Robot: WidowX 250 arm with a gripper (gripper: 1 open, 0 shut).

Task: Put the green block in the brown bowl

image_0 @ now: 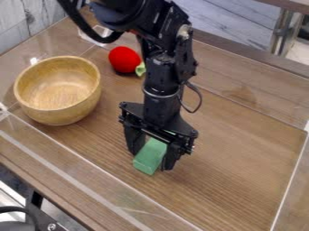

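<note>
The gripper [154, 155] stood just below the centre of the frame, pointing straight down at the wooden table [241, 135], its two black fingers [130, 143] spread wide. The green block [148, 158] lay flat on the table between those fingers, its near end showing below the fingertips. The jaws straddled the block; whether either finger touched it could not be told. The block was not lifted.

The brown bowl [56, 88] sat at the left of the frame, upright, well apart from the block and the gripper. Nothing was seen inside it.

A red ball-like object [123, 60] rested on the table in the upper middle, behind the arm [165, 63], with a small green part at its right edge. A clear plastic item [94, 32] stood further back at the upper left. A transparent rim [72, 185] ran along the near edge of the table.
</note>
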